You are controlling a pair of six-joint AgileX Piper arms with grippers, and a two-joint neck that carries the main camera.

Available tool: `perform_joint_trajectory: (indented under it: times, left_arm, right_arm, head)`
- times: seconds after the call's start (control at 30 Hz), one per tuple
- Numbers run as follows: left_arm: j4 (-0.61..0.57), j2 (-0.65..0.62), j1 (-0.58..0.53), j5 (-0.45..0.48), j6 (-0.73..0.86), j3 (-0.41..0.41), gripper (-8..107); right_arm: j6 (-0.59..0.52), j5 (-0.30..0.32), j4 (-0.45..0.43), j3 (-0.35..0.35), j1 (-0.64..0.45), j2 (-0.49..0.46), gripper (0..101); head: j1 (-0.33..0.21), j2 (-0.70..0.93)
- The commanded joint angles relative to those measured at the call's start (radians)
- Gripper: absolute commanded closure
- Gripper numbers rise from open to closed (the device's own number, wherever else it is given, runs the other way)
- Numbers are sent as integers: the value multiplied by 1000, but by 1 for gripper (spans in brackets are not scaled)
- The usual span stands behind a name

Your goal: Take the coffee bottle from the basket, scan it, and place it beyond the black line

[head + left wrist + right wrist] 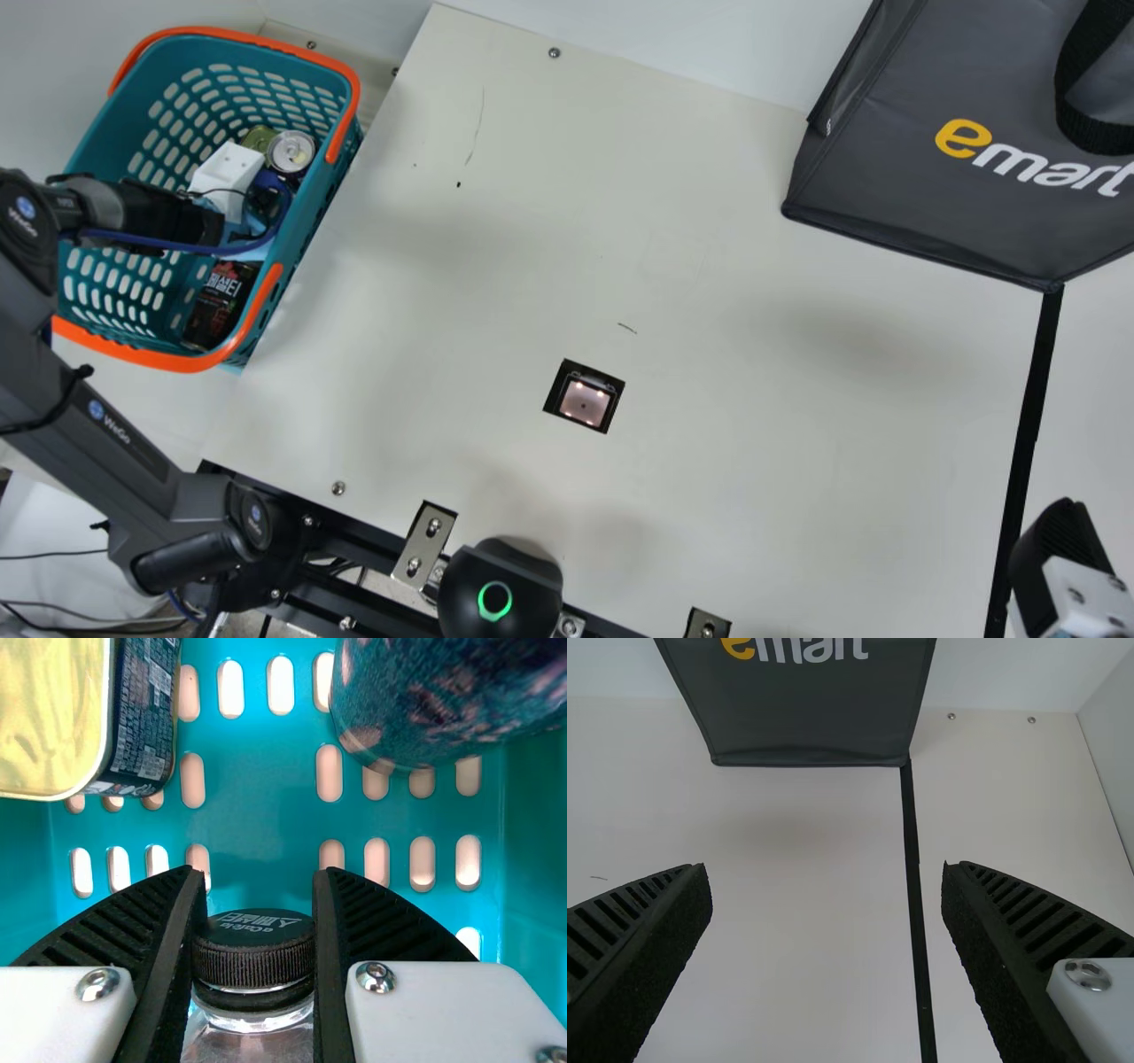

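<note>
My left gripper [228, 180] is down inside the teal basket [341, 190], its fingertips hidden in the main view. In the left wrist view, the coffee bottle [254, 948] has a black ribbed cap and a clear neck; the left gripper [257, 930] is shut on it, one finger against each side of the cap. Flush in the table lies the scanner [585, 403], its window lit. The black line [1032, 416] crosses the table's right part. Near its lower end is my right gripper [1059, 558]; in the right wrist view the right gripper [827, 895] stands open and holds nothing.
Around the left gripper in the basket are a rectangular tin [62, 718], a dark blue-green package [443, 700], a round can [291, 151] and a dark red-and-black package [219, 306]. A grey bag [921, 204] stands at the far right, by the line's far end.
</note>
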Motion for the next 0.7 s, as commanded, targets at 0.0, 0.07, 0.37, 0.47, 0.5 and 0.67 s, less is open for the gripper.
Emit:
perform_joint_trajectory:
  times: [0.0,0.07,0.37,0.47,0.5,0.67]
  left_arm:
    - [-1,-6,-2,2,-2,4,89]
    - [0,-15,-4,3,-7,10,89]
    - [18,-86,-14,7,-50,36,89]
    - [34,-121,-16,10,-78,44,89]
    - [40,-132,-17,11,-88,47,89]
    - [73,-196,-17,23,-138,62,89]
  right_arm:
    - [0,0,0,0,0,0,10]
    - [0,0,0,0,0,0,10]
    - [0,0,0,0,0,0,10]
    - [0,1,0,0,0,0,10]
    - [0,1,0,0,0,0,10]
    - [0,1,0,0,0,0,10]
  head:
    - [-26,2]
    - [-26,2]
    - [-26,2]
    - [-26,2]
    - [-26,2]
    - [-26,2]
